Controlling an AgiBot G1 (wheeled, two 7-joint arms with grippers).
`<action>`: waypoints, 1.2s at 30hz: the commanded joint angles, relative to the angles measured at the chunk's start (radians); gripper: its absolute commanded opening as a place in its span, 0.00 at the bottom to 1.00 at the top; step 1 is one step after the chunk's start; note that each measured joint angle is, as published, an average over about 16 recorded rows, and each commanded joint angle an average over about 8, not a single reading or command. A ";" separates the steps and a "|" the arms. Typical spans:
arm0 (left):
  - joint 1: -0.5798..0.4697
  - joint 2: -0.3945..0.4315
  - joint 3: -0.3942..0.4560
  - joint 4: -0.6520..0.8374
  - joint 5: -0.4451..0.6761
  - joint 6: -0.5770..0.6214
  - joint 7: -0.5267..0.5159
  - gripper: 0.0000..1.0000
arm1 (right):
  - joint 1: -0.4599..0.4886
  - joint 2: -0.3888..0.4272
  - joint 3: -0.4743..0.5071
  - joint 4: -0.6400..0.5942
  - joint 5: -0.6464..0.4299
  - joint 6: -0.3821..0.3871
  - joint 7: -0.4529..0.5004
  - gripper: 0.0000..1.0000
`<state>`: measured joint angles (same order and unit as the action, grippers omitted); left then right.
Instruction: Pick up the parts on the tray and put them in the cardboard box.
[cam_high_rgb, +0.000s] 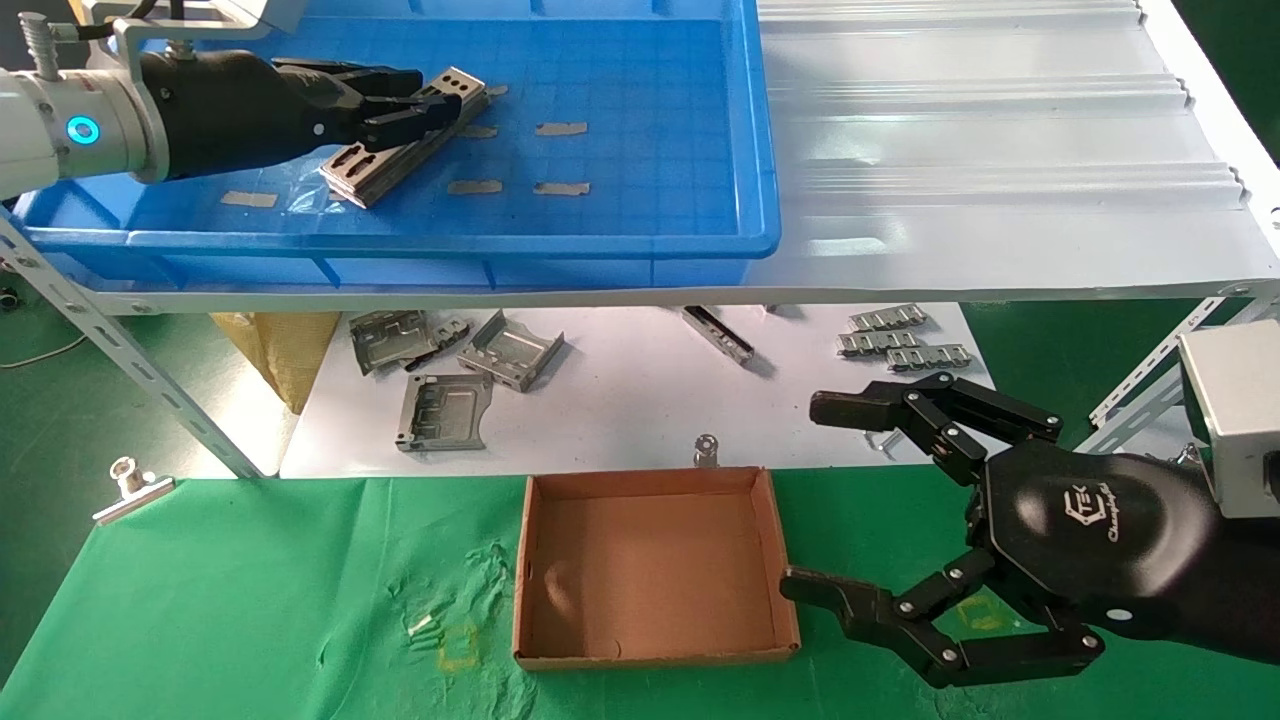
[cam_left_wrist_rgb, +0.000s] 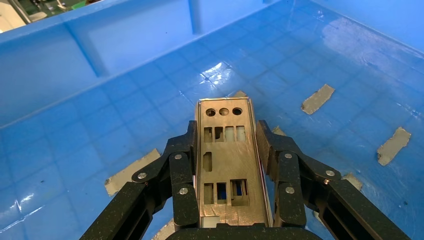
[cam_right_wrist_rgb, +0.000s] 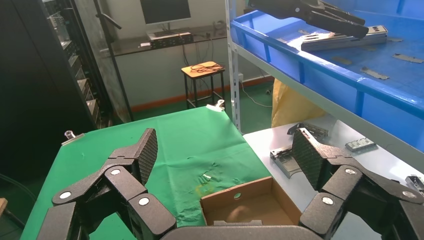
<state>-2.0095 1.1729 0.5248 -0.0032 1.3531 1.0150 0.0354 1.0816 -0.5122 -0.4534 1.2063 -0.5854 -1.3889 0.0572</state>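
Observation:
A small stack of silver-grey punched plates (cam_high_rgb: 385, 160) lies at an angle on the floor of the blue tray (cam_high_rgb: 450, 243) on the upper shelf, far left. My left gripper (cam_high_rgb: 420, 105) reaches in from the left and is shut on the top plate (cam_left_wrist_rgb: 225, 150), one finger against each long edge. The tray's grid floor (cam_left_wrist_rgb: 125, 125) surrounds it. The brown cardboard box (cam_high_rgb: 650, 560) sits empty on the green cloth below. My right gripper (cam_high_rgb: 810, 497) hovers open and empty just right of the box (cam_right_wrist_rgb: 240, 200).
Tan tape scraps (cam_high_rgb: 560, 128) dot the tray floor. Bent grey brackets (cam_high_rgb: 440, 410) and ridged chain-like strips (cam_high_rgb: 890, 340) lie on the white lower table. Binder clips (cam_high_rgb: 130, 485) hold the green cloth. A white corrugated sheet (cam_high_rgb: 1000, 150) covers the shelf right of the tray.

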 joint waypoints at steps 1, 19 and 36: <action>0.000 -0.001 -0.001 -0.001 -0.001 0.000 0.001 0.00 | 0.000 0.000 0.000 0.000 0.000 0.000 0.000 1.00; -0.046 -0.017 -0.019 -0.034 -0.029 0.127 0.019 0.00 | 0.000 0.000 0.000 0.000 0.000 0.000 0.000 1.00; 0.096 -0.017 0.031 -0.299 -0.082 0.587 0.152 0.00 | 0.000 0.000 0.000 0.000 0.000 0.000 0.000 1.00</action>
<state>-1.9038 1.1488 0.5603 -0.3027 1.2636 1.5851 0.1808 1.0816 -0.5122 -0.4534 1.2063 -0.5853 -1.3889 0.0572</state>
